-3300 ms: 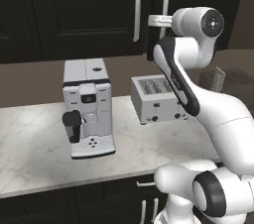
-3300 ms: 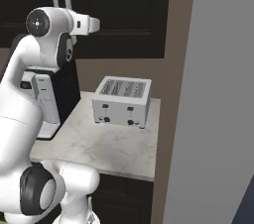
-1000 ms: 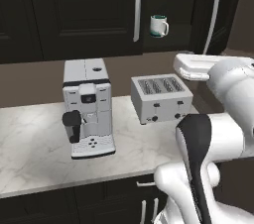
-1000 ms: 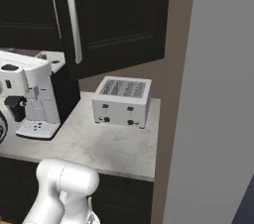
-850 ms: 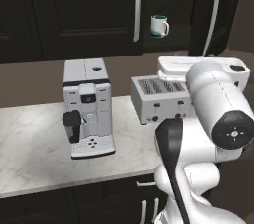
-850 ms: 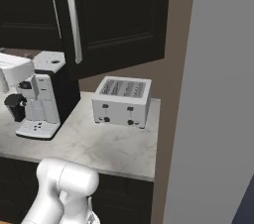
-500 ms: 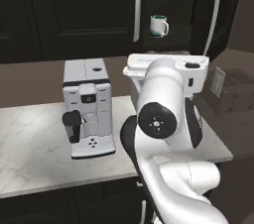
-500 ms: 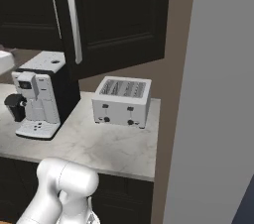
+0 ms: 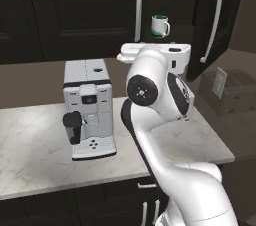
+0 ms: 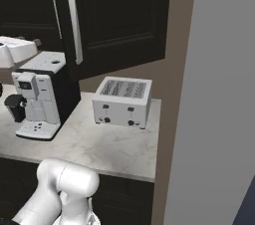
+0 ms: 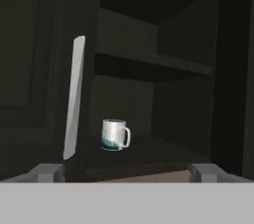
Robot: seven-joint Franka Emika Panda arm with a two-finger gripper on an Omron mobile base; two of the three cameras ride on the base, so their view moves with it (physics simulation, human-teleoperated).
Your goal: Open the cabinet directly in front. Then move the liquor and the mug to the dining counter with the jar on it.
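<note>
The cabinet [image 9: 75, 15] stands with its right door [image 9: 215, 20] swung open and its left door shut. The mug [image 11: 115, 135], teal inside and pale outside, stands alone on the bottom shelf just right of the left door's silver handle [image 11: 74, 99]. From the left base it shows as a small mug [image 9: 160, 25] above my wrist. My gripper [image 11: 128, 173] is open, empty, well short of the shelf and aimed at the mug. My arm [image 9: 150, 90] rises in front of the worktop. The liquor, the dining counter and the jar are out of view.
A white coffee machine [image 9: 87, 107] and a toaster [image 10: 123, 100] stand on the marble worktop [image 9: 30, 155] below the cabinet. The open door [image 10: 114, 15] juts out over the worktop. A tall grey panel [image 10: 219, 94] closes off the right side.
The cabinet's right door has been pulled open since the earliest frames. Over the last second my arm has moved slightly left and up, the hand now facing the open shelf.
</note>
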